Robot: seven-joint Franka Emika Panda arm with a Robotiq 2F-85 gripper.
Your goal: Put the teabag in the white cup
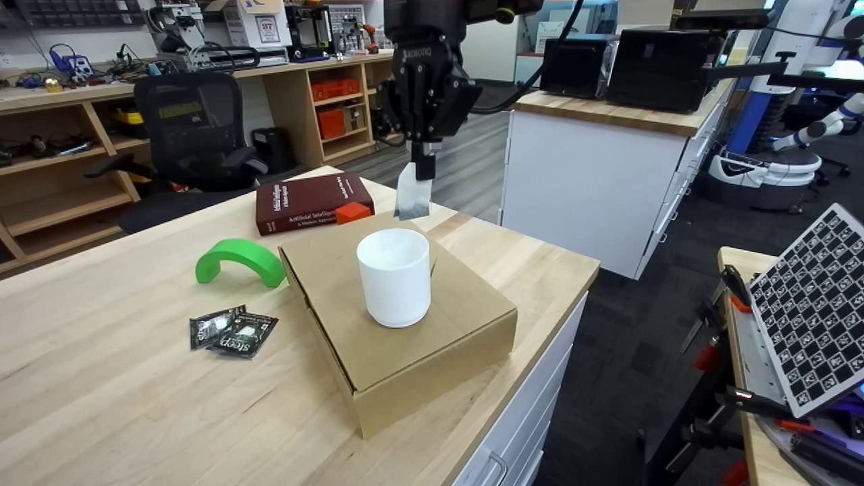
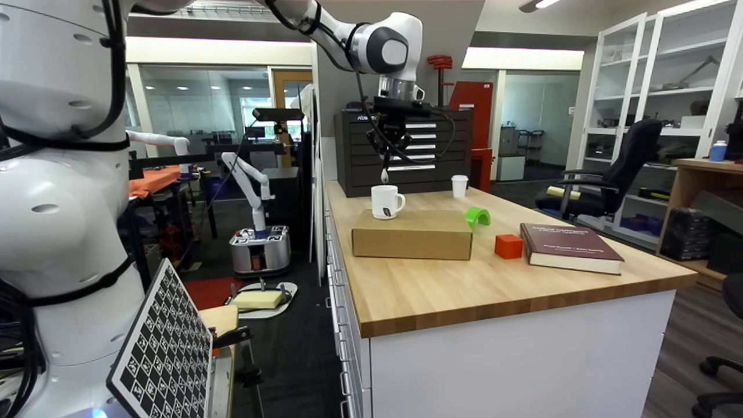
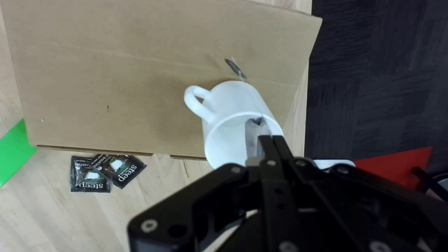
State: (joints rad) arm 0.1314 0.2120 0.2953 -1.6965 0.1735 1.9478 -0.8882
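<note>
The white cup (image 1: 395,287) stands upright on a cardboard box; its handle shows in an exterior view (image 2: 385,200) and in the wrist view (image 3: 229,101). My gripper (image 1: 424,170) points down, its fingers shut on the teabag (image 1: 412,196), a pale pouch hanging from the tips. In an exterior view the teabag (image 2: 385,176) hangs just above the cup's rim, below the gripper (image 2: 385,164). In the wrist view the teabag (image 3: 253,134), beside the fingertips (image 3: 272,138), overlaps the cup's opening. A dark tag (image 3: 235,68) on a thin string is outside the cup.
The cardboard box (image 1: 466,317) lies near the table edge. Black packets (image 1: 233,332), a green arch (image 1: 239,256), a red block (image 1: 352,212) and a thick book (image 1: 307,199) lie around it. A white paper cup (image 2: 459,186) stands near a black tool chest (image 2: 360,151).
</note>
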